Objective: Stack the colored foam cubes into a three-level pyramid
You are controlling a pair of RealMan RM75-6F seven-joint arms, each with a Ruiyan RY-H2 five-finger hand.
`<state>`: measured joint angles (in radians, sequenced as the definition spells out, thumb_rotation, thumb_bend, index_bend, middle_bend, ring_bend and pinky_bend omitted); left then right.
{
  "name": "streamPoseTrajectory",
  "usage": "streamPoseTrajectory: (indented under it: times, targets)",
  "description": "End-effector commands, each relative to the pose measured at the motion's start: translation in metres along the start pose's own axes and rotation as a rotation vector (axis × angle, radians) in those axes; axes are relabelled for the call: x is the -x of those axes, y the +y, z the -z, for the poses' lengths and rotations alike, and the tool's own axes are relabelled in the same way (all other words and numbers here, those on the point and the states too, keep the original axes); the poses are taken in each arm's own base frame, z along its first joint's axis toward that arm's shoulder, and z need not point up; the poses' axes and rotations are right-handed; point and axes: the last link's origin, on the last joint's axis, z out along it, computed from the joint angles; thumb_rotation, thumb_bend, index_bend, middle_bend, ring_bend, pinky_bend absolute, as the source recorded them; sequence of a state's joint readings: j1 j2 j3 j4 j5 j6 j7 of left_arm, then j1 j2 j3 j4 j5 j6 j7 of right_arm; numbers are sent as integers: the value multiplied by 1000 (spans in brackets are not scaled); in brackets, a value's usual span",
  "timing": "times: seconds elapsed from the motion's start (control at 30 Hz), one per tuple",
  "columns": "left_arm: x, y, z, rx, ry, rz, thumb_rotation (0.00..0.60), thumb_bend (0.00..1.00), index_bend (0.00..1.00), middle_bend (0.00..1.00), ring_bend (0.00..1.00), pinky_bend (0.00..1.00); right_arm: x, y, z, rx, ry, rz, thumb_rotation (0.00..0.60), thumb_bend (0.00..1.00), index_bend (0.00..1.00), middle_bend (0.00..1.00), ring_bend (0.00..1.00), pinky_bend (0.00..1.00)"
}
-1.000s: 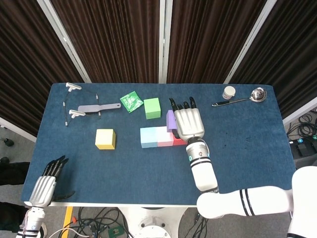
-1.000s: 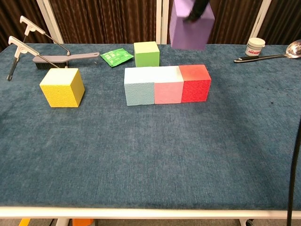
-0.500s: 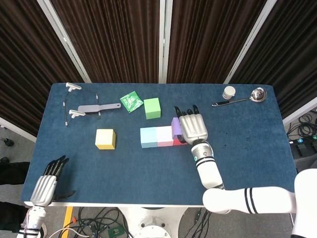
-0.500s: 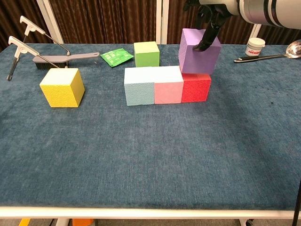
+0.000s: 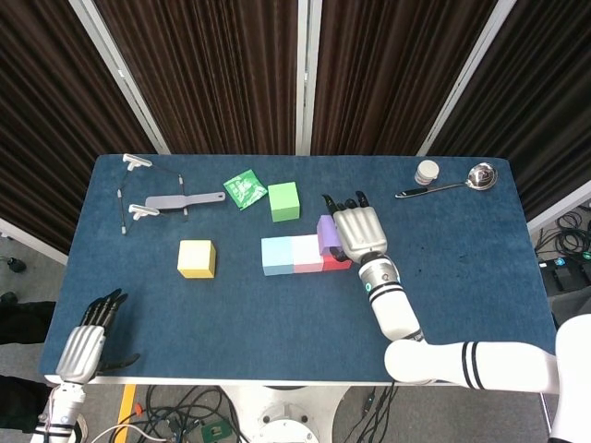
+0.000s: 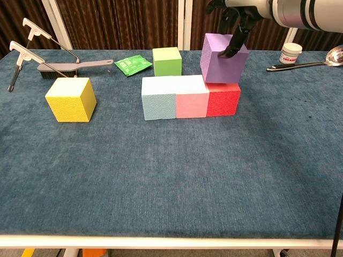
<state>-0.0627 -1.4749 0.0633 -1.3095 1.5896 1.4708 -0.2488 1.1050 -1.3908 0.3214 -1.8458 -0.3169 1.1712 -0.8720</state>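
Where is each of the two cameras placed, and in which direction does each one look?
Head view: sits high above the near table edge, looking steeply down on the whole blue table; it shows the left hand at the near left corner and the right hand with its forearm over the purple cube.
Chest view: sits low at the near edge, looking across the tabletop toward the curtains; only the right hand's fingers and forearm show.
Shared: the purple cube, red cube, yellow cube, and right hand.

Six foam cubes total – light blue (image 6: 158,98), pink (image 6: 192,97), red (image 6: 223,99), purple (image 6: 223,59), green (image 6: 166,61), yellow (image 6: 70,99). Also one green packet (image 6: 133,64), one spoon (image 6: 305,61), one small jar (image 6: 290,53) – and two hands.
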Motion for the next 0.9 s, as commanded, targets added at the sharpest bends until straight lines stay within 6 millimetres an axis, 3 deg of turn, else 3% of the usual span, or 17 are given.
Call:
streamPoseTrajectory:
  times: [0.03,0.9]
  targets:
    - [0,0,1,1,1,1,600,10,55,14,0,0,-3,-2,1,-9,-5,3,600,247,0,712,171,0]
    - [2,-2,-1,0,-6,3,600,10,55,14,0,0,-4,-10,-8,-63,-65,49,600,248,0,702,171,0]
